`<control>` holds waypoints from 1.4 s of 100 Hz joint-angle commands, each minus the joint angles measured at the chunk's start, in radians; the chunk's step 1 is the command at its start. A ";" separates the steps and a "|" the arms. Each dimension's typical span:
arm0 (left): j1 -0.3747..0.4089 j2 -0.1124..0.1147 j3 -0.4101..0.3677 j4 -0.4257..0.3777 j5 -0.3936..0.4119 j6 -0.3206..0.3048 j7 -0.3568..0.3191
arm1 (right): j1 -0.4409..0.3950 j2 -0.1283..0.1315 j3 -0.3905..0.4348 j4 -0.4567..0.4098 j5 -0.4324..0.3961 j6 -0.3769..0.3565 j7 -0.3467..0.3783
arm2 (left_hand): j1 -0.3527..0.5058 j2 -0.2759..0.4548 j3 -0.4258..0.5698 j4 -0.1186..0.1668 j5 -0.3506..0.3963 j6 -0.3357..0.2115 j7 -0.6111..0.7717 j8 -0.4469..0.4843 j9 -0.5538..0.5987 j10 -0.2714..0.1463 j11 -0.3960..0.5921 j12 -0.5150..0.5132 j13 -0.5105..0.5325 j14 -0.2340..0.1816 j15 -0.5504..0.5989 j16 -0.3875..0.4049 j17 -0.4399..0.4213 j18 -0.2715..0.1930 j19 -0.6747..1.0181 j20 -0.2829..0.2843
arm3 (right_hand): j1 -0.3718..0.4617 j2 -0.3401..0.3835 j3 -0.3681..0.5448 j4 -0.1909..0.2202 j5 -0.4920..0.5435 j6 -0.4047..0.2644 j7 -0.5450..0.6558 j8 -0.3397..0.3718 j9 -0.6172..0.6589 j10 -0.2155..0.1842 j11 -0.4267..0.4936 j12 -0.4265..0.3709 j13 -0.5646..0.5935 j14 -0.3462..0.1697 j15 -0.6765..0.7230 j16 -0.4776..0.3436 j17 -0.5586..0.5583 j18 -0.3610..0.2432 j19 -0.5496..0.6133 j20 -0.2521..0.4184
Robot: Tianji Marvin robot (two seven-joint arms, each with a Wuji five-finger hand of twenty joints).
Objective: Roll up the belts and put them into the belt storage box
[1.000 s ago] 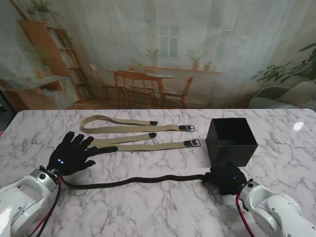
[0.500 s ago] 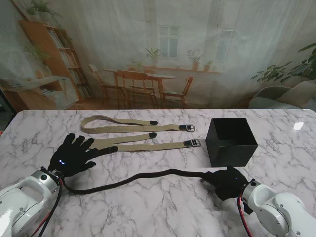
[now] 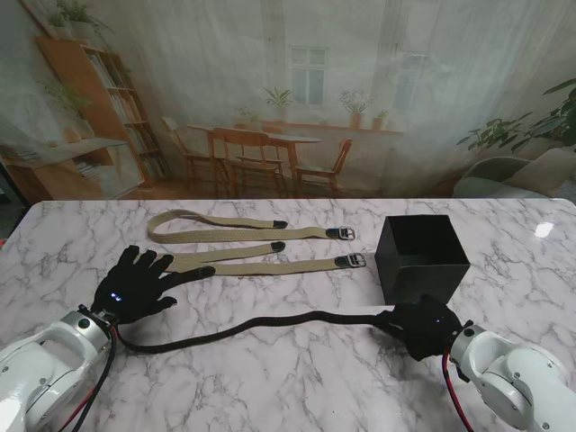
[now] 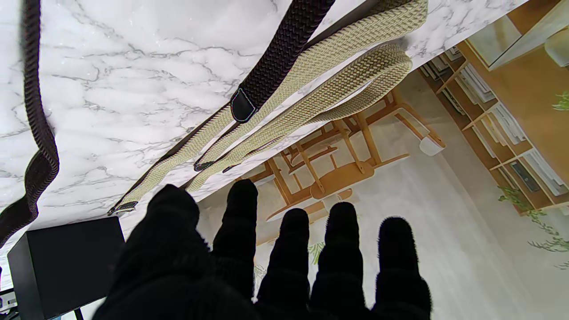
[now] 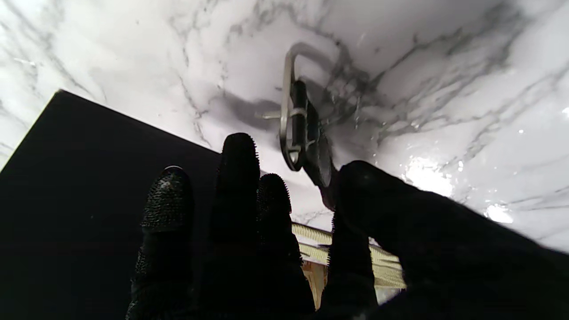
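Stretching across the marble tabletop (image 3: 297,387) from one of my hands to the other, the dark brown woven belt (image 3: 261,324) lies in a shallow wave. My right hand (image 3: 423,326) is closed on its buckle end; in the right wrist view the metal buckle (image 5: 291,129) sticks out just beyond my thumb and fingers, tilted on edge close to the marble. The belt's other end runs under my left hand (image 3: 137,286), which is held above the table with its fingers spread, gripping nothing; the left wrist view shows the dark strap's tip (image 4: 243,105) lying across a beige belt.

Two beige woven belts lie farther from me, side by side: the nearer one (image 3: 270,264) is partly hidden at its folded end by my left fingertips, the farther one (image 3: 243,229) is just beyond it. Both have their buckles pointing right, toward the black belt storage box (image 3: 420,258). That box stands upright and open just beyond my right hand, with nothing visible inside.
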State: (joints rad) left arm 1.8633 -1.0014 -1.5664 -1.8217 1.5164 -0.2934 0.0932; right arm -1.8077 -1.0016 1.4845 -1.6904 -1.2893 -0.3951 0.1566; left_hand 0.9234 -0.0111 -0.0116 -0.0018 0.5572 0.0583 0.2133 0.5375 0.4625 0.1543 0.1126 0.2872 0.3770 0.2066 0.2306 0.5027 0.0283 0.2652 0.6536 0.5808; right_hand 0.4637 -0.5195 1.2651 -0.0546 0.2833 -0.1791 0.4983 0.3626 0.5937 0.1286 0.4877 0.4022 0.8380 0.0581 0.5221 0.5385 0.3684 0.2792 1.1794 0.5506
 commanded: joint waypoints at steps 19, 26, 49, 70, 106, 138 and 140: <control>-0.005 0.000 0.006 0.009 0.003 -0.002 -0.014 | -0.012 0.005 0.024 -0.008 -0.044 -0.019 -0.040 | 0.012 0.036 -0.016 -0.018 0.009 0.026 -0.005 -0.003 0.000 0.018 -0.019 0.012 0.013 0.017 -0.012 -0.007 -0.017 0.047 -0.030 -0.013 | 0.224 -0.089 0.112 -0.053 -0.017 -0.167 0.065 -0.009 -0.011 -0.005 0.042 0.009 0.011 -0.013 0.098 0.042 0.039 -0.029 0.066 0.026; -0.004 0.000 0.007 0.009 0.004 -0.001 -0.016 | -0.011 0.008 0.028 -0.006 -0.070 -0.021 -0.052 | 0.014 0.034 -0.016 -0.018 0.010 0.025 -0.004 -0.001 -0.002 0.019 -0.019 0.012 0.013 0.017 -0.013 -0.007 -0.017 0.047 -0.030 -0.013 | 0.319 -0.114 0.102 -0.109 -0.023 -0.225 0.094 -0.027 -0.003 -0.019 0.041 0.000 0.025 -0.008 0.093 0.061 0.047 -0.032 0.074 0.026; -0.004 0.001 0.010 0.011 0.004 -0.002 -0.020 | -0.002 0.017 0.027 0.010 -0.145 -0.020 -0.091 | 0.015 0.033 -0.016 -0.018 0.010 0.025 -0.001 0.006 -0.002 0.019 -0.019 0.012 0.013 0.016 -0.013 -0.007 -0.017 0.047 -0.031 -0.012 | 0.391 -0.105 0.050 -0.146 -0.019 -0.272 0.129 -0.118 -0.010 -0.051 0.031 -0.028 0.039 -0.024 0.089 0.074 0.064 -0.059 0.093 0.023; -0.007 0.001 0.017 0.014 0.002 0.001 -0.025 | 0.022 0.021 -0.001 0.052 -0.148 0.000 -0.087 | 0.015 0.034 -0.016 -0.019 0.010 0.023 -0.002 0.010 -0.002 0.018 -0.019 0.012 0.013 0.017 -0.012 -0.007 -0.017 0.047 -0.032 -0.012 | 0.320 -0.102 -0.015 -0.150 0.012 -0.277 0.126 -0.135 -0.018 -0.058 0.028 -0.038 0.035 -0.030 0.090 0.075 0.064 -0.064 0.098 0.023; -0.015 0.002 0.021 0.020 0.003 -0.006 -0.021 | 0.060 0.024 -0.046 0.116 -0.136 0.008 -0.153 | 0.013 0.035 -0.016 -0.018 0.011 0.025 -0.004 0.009 -0.003 0.019 -0.019 0.012 0.012 0.016 -0.012 -0.007 -0.018 0.046 -0.033 -0.012 | 0.161 -0.131 -0.096 -0.127 0.143 -0.235 0.274 -0.073 0.213 -0.276 0.026 -0.060 0.169 -0.091 0.124 0.064 0.142 -0.105 0.122 0.007; -0.020 0.003 0.027 0.028 0.002 -0.002 -0.023 | 0.079 0.016 -0.075 0.160 -0.069 0.010 -0.212 | 0.011 0.035 -0.017 -0.018 0.012 0.026 -0.004 0.009 -0.008 0.019 -0.020 0.011 0.012 0.016 -0.012 -0.006 -0.017 0.046 -0.033 -0.012 | 0.098 -0.167 -0.200 -0.227 0.354 -0.316 0.574 0.079 0.146 -0.219 -0.009 -0.067 0.106 -0.073 0.095 0.021 0.101 -0.067 0.117 -0.001; -0.020 0.003 0.028 0.029 0.002 -0.002 -0.024 | 0.080 0.016 -0.076 0.162 -0.063 0.011 -0.213 | 0.011 0.034 -0.017 -0.018 0.014 0.025 -0.003 0.009 -0.009 0.020 -0.020 0.011 0.011 0.017 -0.012 -0.006 -0.017 0.046 -0.033 -0.012 | 0.089 -0.168 -0.200 -0.228 0.370 -0.317 0.581 0.081 0.130 -0.212 -0.020 -0.074 0.086 -0.067 0.071 0.008 0.088 -0.060 0.105 -0.004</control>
State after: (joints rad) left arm 1.8445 -0.9991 -1.5430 -1.7970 1.5189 -0.2959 0.0850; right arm -1.7299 -0.9800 1.4160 -1.5403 -1.3458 -0.3887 -0.0443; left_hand 0.9234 -0.0109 -0.0116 -0.0018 0.5572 0.0583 0.2133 0.5385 0.4625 0.1543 0.1125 0.2872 0.3770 0.2066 0.2306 0.5027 0.0283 0.2657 0.6533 0.5808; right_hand 0.5959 -0.6525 1.0816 -0.2508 0.5986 -0.4533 1.0035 0.4115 0.7658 -0.0991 0.4975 0.3415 0.9631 -0.0279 0.6109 0.5715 0.4833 0.1896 1.2928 0.5590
